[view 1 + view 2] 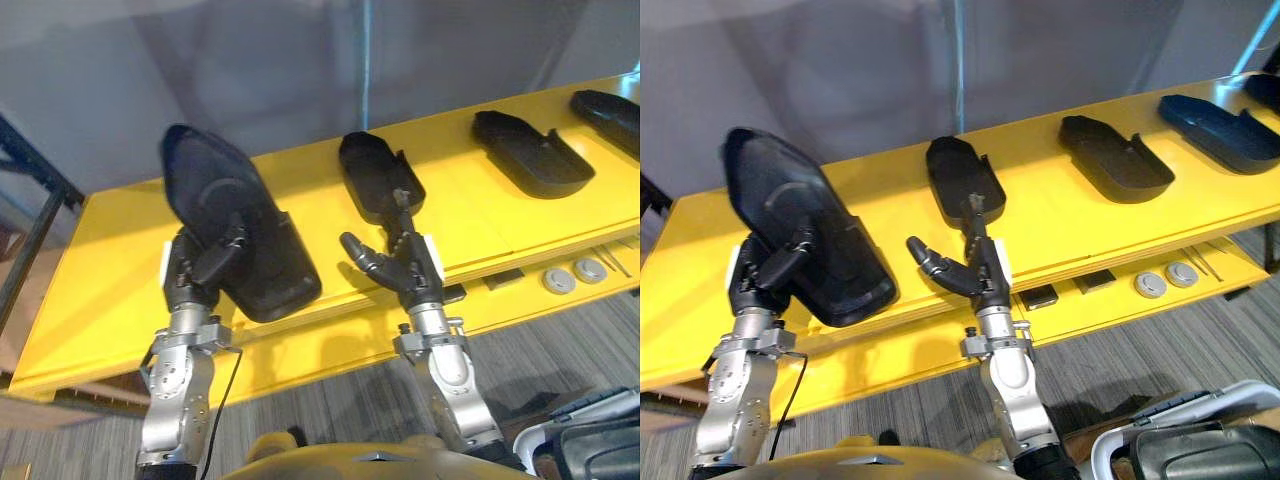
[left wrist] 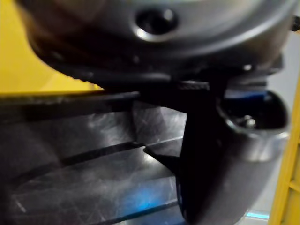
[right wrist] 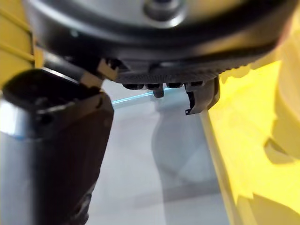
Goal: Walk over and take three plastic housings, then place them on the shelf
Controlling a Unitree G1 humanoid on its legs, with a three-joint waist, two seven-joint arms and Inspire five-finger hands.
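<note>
The yellow bench [image 1: 120,250] stretches ahead of both hands. The largest housing [image 1: 205,165] is lifted off it in the left hand [image 1: 195,270], tilted up with its tapered end rising above the hand. The thumb is curled across its dark face and the fingers are wrapped behind it. The left wrist view shows this shell pressed close against the hand.

A second housing [image 1: 375,175] lies hollow side up on the bench just beyond the right hand [image 1: 405,265]. That hand is spread, with straight fingers, and grips nothing. Its longest fingertip reaches the shell's near end, though contact cannot be judged.

A third housing [image 1: 530,150] and a fourth housing [image 1: 610,115] lie further to that hand's right. Two small silver discs [image 1: 558,281] sit on the lower ledge to the same side.
</note>
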